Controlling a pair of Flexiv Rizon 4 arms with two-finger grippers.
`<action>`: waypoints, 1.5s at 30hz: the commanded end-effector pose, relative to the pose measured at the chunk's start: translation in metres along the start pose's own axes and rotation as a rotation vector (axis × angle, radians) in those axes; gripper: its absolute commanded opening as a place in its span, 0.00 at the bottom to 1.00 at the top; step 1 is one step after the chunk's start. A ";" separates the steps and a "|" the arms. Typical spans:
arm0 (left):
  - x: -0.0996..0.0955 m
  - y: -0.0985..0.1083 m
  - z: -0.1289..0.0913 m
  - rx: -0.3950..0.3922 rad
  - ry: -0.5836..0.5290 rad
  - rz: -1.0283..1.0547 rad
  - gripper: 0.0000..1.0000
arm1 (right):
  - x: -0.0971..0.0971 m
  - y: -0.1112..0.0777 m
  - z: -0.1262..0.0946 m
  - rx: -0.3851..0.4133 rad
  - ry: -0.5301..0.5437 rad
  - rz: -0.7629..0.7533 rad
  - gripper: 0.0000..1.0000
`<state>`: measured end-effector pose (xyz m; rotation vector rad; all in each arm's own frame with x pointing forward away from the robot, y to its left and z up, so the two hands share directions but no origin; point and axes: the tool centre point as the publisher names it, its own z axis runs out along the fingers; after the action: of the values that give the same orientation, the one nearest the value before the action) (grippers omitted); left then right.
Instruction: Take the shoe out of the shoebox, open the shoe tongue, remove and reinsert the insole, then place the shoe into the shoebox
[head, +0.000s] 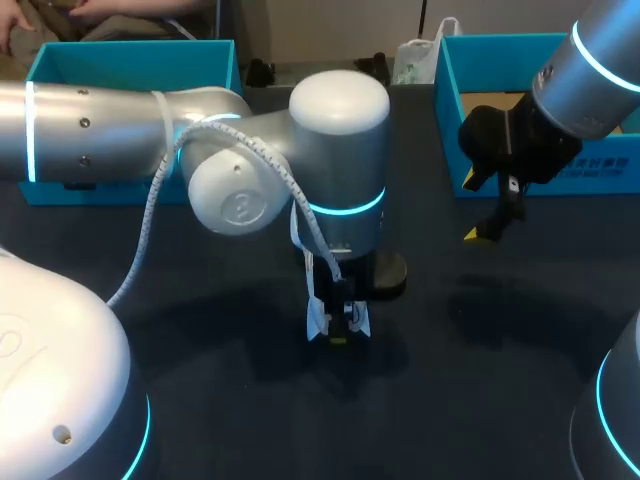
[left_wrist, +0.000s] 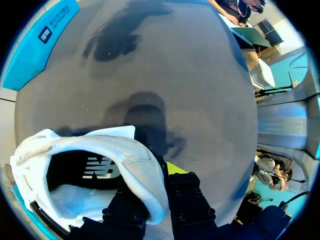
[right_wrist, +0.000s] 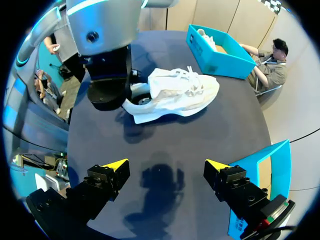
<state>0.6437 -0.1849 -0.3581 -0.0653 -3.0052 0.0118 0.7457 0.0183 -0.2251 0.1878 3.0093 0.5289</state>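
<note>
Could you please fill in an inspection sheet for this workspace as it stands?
Surface: dark table, carrying the shoe.
Job's things: white lace-up shoe out on the table; open teal cardboard shoebox at far left, second teal shoebox at far right.
Clutter: nothing seen.
Grippers: left gripper shut on the shoe's collar; right gripper open above the table, apart from the shoe.
Cables: white braided cable hanging along the left arm.
Surroundings: people seated around the table; white plastic bag beyond its far edge.

Soft white cloth shoe (right_wrist: 175, 92) — matt dark tabletop (head: 480, 400) — smooth teal cardboard shoebox (right_wrist: 205, 52)
</note>
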 end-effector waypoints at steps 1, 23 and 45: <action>0.005 0.007 -0.038 -0.002 0.019 0.012 0.00 | 0.000 0.000 0.001 0.002 -0.001 0.001 1.00; -0.005 0.015 -0.146 -0.004 0.183 0.080 0.00 | 0.000 0.000 0.001 0.002 -0.001 0.001 1.00; -0.005 0.016 -0.156 -0.002 0.169 0.084 0.00 | 0.000 0.000 0.001 0.002 -0.001 0.001 1.00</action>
<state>0.6707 -0.1688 -0.2053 -0.1827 -2.8300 0.0102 0.7457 0.0184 -0.2251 0.1879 3.0092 0.5287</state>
